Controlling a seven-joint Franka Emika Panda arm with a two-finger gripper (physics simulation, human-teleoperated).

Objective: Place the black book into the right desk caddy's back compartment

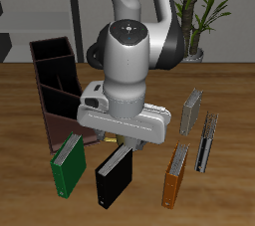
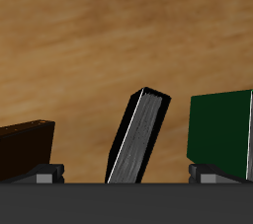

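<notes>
The black book (image 1: pixel 115 176) with white page edges stands near the table's front edge, between the green book (image 1: pixel 67 163) and the orange book (image 1: pixel 174 175). My gripper (image 1: pixel 126 142) hangs right above it, open, its fingertips showing below the hand in the exterior view. In the wrist view the black book (image 2: pixel 138 139) sits tilted between the two spread fingers (image 2: pixel 44 174), apart from both. The right desk caddy (image 1: pixel 55 86), long and dark reddish-brown, lies beside the arm. Its squarish end section (image 1: pixel 50 59) at the far end stands empty.
The green book (image 2: pixel 222 129) and a brownish book (image 2: pixel 25 149) flank the black one closely. Two grey books (image 1: pixel 192 111) (image 1: pixel 207 140) lie farther back beyond the orange one. A potted plant (image 1: pixel 199 11) stands behind the table.
</notes>
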